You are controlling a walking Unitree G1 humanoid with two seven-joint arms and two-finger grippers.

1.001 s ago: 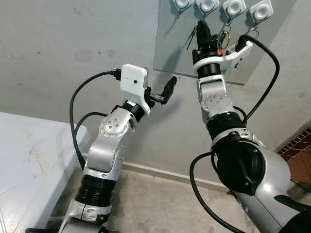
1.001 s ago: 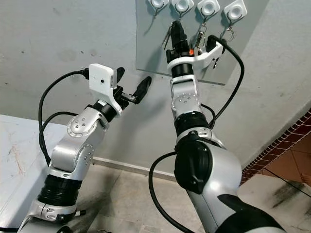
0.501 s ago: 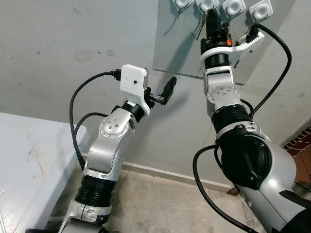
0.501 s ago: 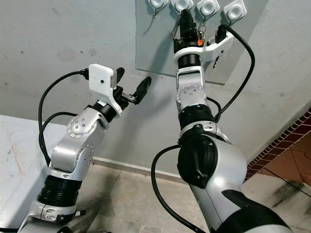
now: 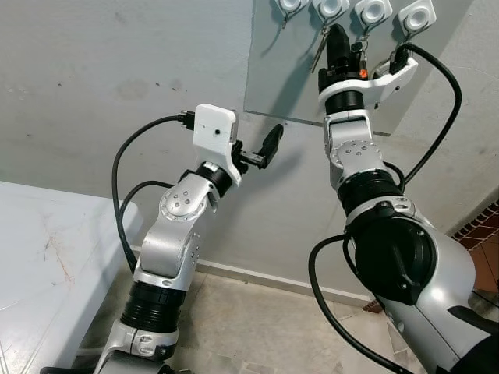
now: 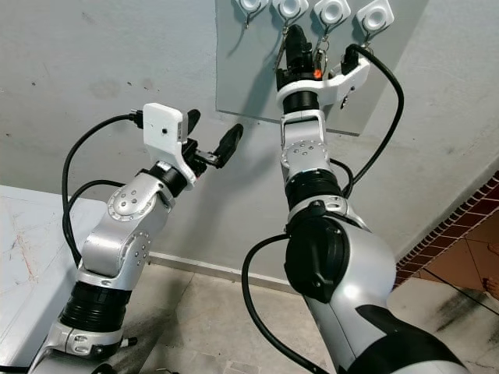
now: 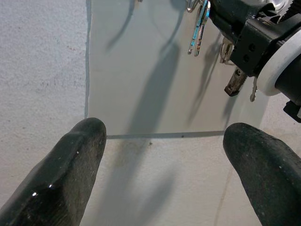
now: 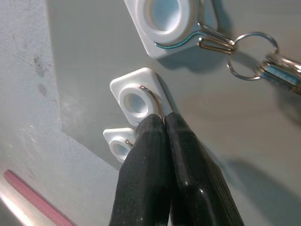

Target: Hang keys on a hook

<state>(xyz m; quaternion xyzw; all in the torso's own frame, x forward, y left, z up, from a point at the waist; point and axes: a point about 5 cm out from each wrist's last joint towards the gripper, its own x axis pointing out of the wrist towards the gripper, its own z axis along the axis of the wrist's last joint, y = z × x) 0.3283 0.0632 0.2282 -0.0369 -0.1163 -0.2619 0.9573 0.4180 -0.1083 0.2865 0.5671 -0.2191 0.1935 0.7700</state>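
Your right gripper (image 8: 162,123) is raised to the grey panel (image 5: 281,70) on the wall, its two black fingers pressed together with the ring of a bunch of keys between them — the tips touch the wire of a white hook (image 8: 136,100). Other keys (image 8: 277,70) hang by their ring from the neighbouring hook (image 8: 167,21), just beside the gripper; in the left wrist view they dangle against the panel next to the right wrist. Your left gripper (image 7: 164,169) hovers lower, below the panel's bottom edge — fingers spread wide and holding nothing.
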